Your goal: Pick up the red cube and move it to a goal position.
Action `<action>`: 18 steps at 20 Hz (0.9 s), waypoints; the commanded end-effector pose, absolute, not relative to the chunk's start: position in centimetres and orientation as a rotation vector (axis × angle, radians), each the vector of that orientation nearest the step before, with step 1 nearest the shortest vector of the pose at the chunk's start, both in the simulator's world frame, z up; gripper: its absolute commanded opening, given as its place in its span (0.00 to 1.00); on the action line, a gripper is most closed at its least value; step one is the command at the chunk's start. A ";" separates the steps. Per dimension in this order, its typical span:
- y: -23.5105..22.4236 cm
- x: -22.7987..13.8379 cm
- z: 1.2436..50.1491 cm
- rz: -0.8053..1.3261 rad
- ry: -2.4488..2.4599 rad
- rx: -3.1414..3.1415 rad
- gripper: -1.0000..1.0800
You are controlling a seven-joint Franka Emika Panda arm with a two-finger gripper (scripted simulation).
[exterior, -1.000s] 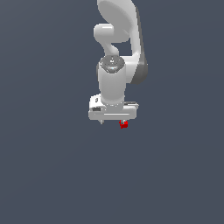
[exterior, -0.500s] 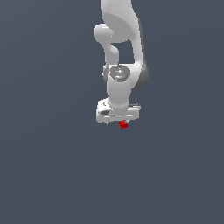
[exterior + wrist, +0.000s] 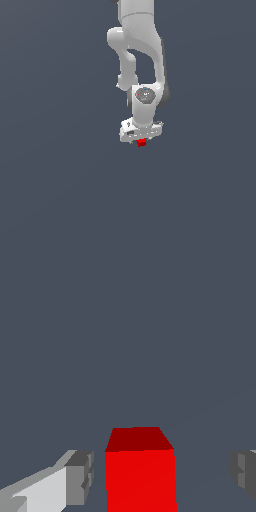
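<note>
Red cube (image 3: 140, 471) between the open hand's (image 3: 162, 476) fingers

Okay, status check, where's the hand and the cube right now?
White robot hand open, fingers either side of the small red cube, gaps visible both sides. Cube sits between the pads, not gripped. Nothing else in view, no obstruction.

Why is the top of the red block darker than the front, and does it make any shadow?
Wrist view: the red cube has a bright front face and a darker top, so the light seems to fall more on the front; edges look sharp, no glare, and no shadow shows on the flat grey background. Exterior view: the cube is a tiny, slightly blocky speck under the claw, also without any shadow.
</note>
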State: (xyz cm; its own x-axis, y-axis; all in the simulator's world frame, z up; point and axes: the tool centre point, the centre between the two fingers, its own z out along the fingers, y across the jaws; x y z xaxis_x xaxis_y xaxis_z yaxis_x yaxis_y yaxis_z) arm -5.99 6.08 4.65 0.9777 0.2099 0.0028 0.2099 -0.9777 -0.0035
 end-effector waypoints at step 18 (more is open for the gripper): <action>7.1 -7.5 2.2 0.000 -0.396 -3.115 0.00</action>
